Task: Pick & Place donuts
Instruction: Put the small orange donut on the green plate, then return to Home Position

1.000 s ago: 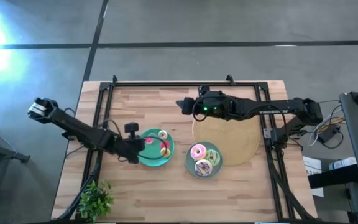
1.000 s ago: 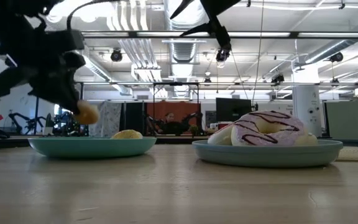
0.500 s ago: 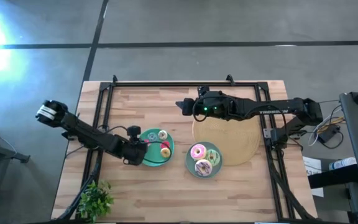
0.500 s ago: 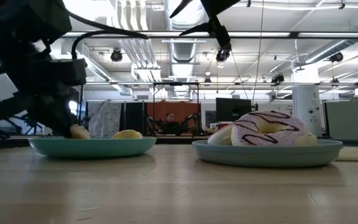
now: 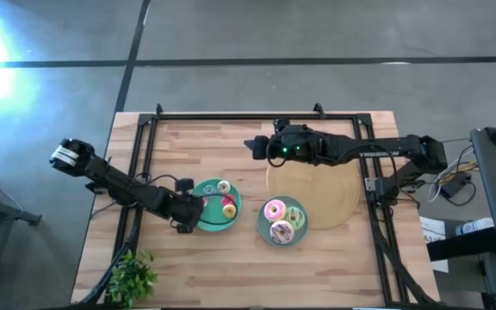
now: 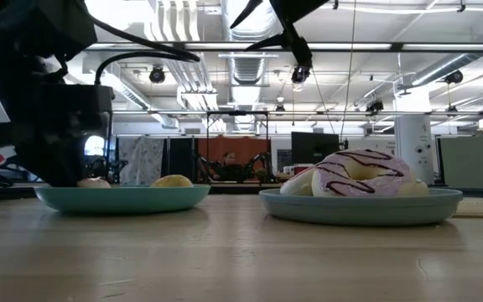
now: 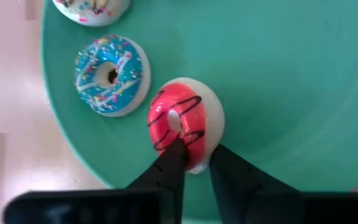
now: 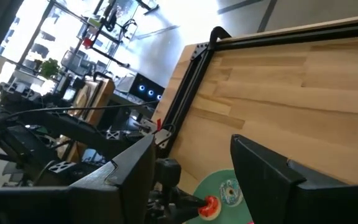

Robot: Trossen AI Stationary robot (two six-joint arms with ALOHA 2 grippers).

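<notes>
Left gripper (image 7: 194,163) astride red, chocolate-drizzled donut (image 7: 183,123)

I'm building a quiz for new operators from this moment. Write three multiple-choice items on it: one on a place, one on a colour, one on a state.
1. Where is the left gripper?
A. over the left teal plate
B. over the tan woven disc
C. off the table

2. What colour icing has the small donut between its fingertips?
A. blue
B. red
C. green

3. How does the right gripper stand?
A. shut on a donut
B. open, holding nothing
C. out of sight

Answers: 1 A, its fingers reach over the left teal plate. 2 B, the red donut sits at the tips. 3 B, its fingers stand apart, empty.
</notes>
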